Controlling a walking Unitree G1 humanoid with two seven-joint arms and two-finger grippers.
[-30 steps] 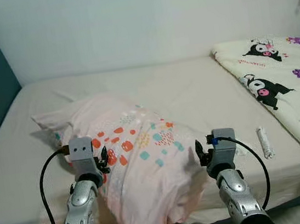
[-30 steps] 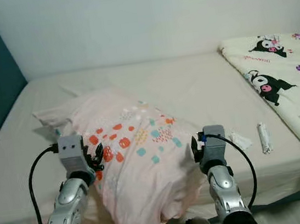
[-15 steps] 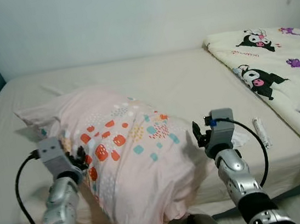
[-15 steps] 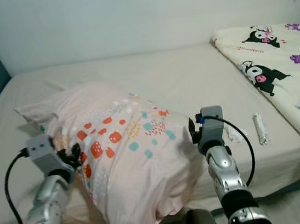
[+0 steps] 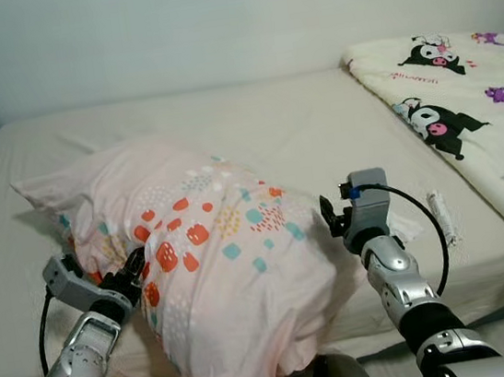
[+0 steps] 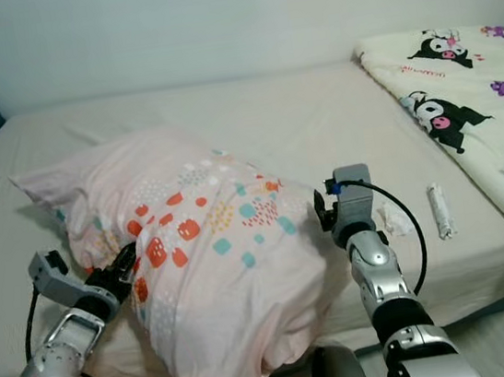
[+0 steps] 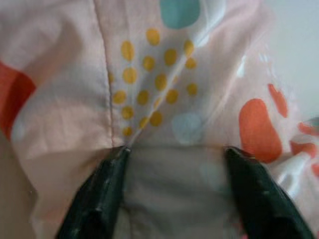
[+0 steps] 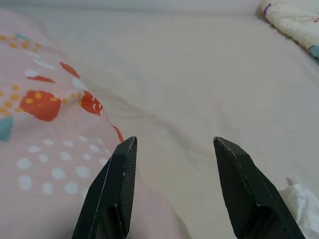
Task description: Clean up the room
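Beige-sheeted bed (image 5: 253, 128) against a white wall, cartoon-print quilt (image 5: 463, 96) on its right side. Pink patterned pillow (image 5: 214, 249) lies across the near edge, its lower end hanging over. Left gripper (image 7: 174, 186) pressed into pillow's left side, jaws spread wide, both fingertips (image 7: 107, 174) touching fabric, not pinching. Right gripper (image 8: 174, 164) at pillow's right edge, jaws spread, holding nothing, one finger just beside the pillow. Crumpled tissue (image 6: 391, 218) and small white tube (image 6: 439, 210) on sheet nearby.

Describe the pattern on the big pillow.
Pale pink pillow with orange, teal, yellow and white blotches and dots; clearest in left eye view.
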